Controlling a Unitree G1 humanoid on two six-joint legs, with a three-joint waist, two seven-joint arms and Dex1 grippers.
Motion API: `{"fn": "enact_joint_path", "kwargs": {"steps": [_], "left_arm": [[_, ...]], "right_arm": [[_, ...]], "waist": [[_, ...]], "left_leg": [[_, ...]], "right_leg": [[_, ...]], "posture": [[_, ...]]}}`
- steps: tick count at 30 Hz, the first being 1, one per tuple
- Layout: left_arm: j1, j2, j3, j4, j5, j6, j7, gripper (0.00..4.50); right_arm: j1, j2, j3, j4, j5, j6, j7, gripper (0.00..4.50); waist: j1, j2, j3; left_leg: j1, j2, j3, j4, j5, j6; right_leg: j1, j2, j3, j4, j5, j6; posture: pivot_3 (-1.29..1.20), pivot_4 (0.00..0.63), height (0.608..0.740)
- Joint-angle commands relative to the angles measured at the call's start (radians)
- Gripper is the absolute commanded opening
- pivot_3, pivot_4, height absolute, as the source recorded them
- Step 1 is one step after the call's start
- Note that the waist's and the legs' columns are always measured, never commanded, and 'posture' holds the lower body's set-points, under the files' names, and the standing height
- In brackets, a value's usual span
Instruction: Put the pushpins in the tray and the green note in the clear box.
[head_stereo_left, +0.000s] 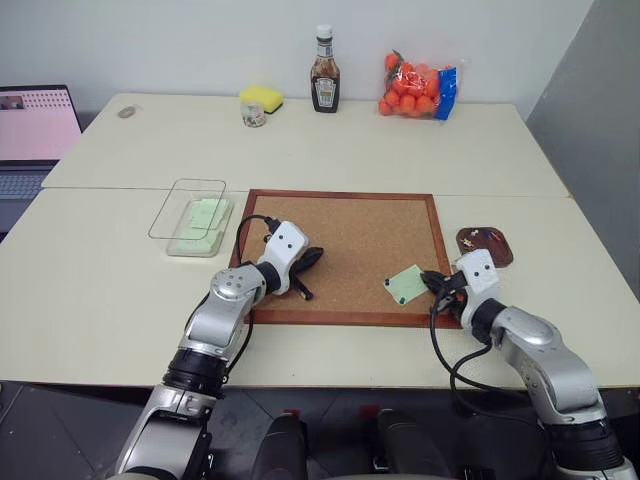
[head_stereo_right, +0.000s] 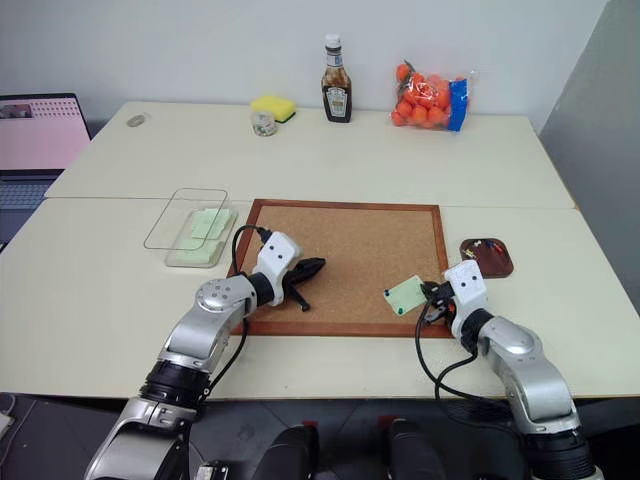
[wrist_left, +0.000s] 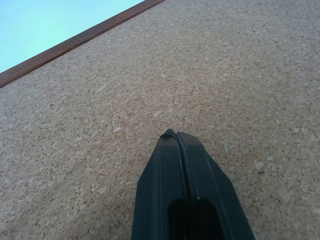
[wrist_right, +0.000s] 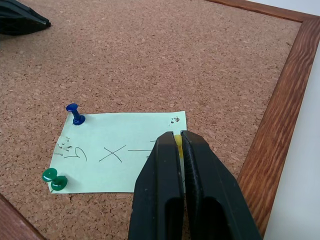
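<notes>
The green note (wrist_right: 120, 150) lies on the corkboard (head_stereo_left: 350, 225) near its front right corner. A blue pushpin (wrist_right: 75, 114) and a green pushpin (wrist_right: 54, 180) stick in two of its corners. My right gripper (wrist_right: 178, 137) is at the note's near right corner, shut on a yellow pushpin (wrist_right: 177, 142) that shows between the fingertips. My left gripper (head_stereo_left: 312, 258) is shut with nothing in it, low over the left part of the corkboard. The tray (head_stereo_left: 485, 245) sits right of the board with a few small pins in it. The clear box (head_stereo_left: 195, 225), left of the board, holds pale green paper.
A sauce bottle (head_stereo_left: 324, 72), a bag of oranges (head_stereo_left: 418, 87), a yellow sponge (head_stereo_left: 261, 98) and a small jar (head_stereo_left: 253, 115) stand along the far edge of the table. A laptop (head_stereo_left: 35, 125) is at the far left.
</notes>
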Motion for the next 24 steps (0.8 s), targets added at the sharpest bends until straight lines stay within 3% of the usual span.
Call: {"fn": "enact_joint_path", "kwargs": {"steps": [1, 24], "left_arm": [[0.024, 0.0, -0.017, 0.0, 0.018, 0.008, -0.002, 0.0], [0.028, 0.004, -0.04, 0.011, 0.039, 0.019, -0.001, 0.0]], "right_arm": [[0.029, 0.015, -0.062, -0.094, 0.026, -0.109, 0.008, 0.01], [0.032, 0.068, -0.059, -0.111, 0.019, -0.157, -0.008, 0.01]], "waist": [[0.0, 0.0, 0.0], [0.0, 0.004, -0.003]], "left_leg": [[0.0, 0.0, 0.0, 0.0, 0.0, 0.0], [0.0, 0.0, 0.0, 0.0, 0.0, 0.0]], "right_leg": [[0.0, 0.0, 0.0, 0.0, 0.0, 0.0], [0.0, 0.0, 0.0, 0.0, 0.0, 0.0]], "posture": [[0.0, 0.15, 0.74], [0.0, 0.15, 0.74]]}}
